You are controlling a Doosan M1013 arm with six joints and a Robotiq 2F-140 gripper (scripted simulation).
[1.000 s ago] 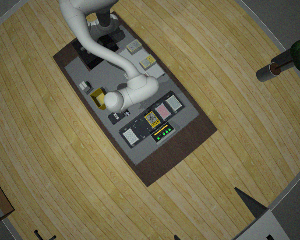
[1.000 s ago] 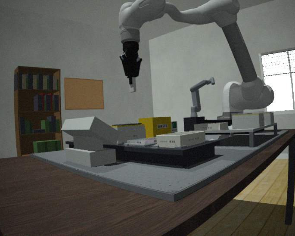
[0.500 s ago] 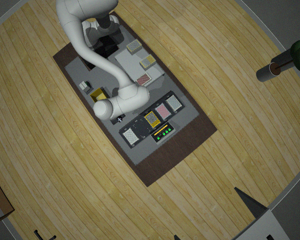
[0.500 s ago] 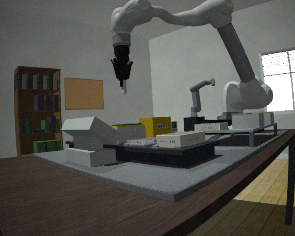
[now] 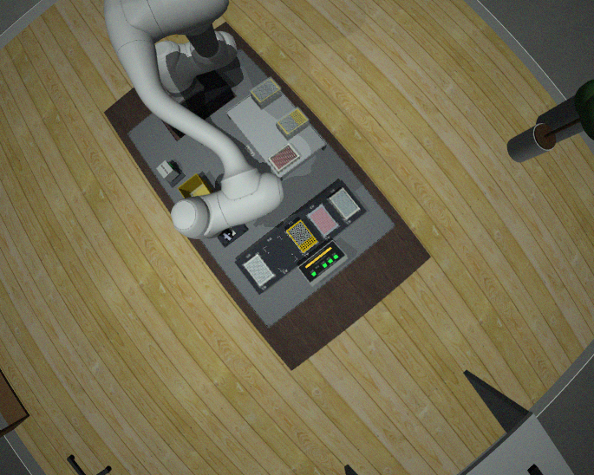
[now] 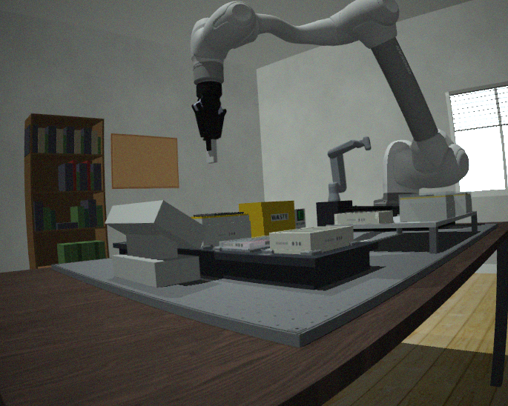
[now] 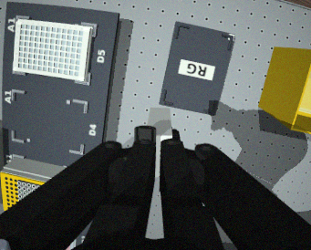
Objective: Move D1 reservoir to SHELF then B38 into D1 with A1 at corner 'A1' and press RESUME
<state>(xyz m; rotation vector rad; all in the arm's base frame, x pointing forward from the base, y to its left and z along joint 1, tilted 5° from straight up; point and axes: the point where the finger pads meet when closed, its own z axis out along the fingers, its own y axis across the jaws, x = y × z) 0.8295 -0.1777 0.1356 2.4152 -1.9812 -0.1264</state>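
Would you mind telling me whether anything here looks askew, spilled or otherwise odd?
Nothing stands out: the D5 plate sits square in its brackets, the D4 brackets are vacant, the RG nest holds nothing, no spill shows, and the gripper hangs above the mat, jaws shut on nothing.

"What sort of room were you working in?"

"A lab bench in an office-like room. I saw well plates (image 5: 258,269) in a numbered deck (image 7: 107,88), a yellow waste bin (image 6: 267,215) and a lit control panel (image 5: 323,262), with a bookshelf (image 6: 30,192) and a corkboard (image 6: 144,161) behind."
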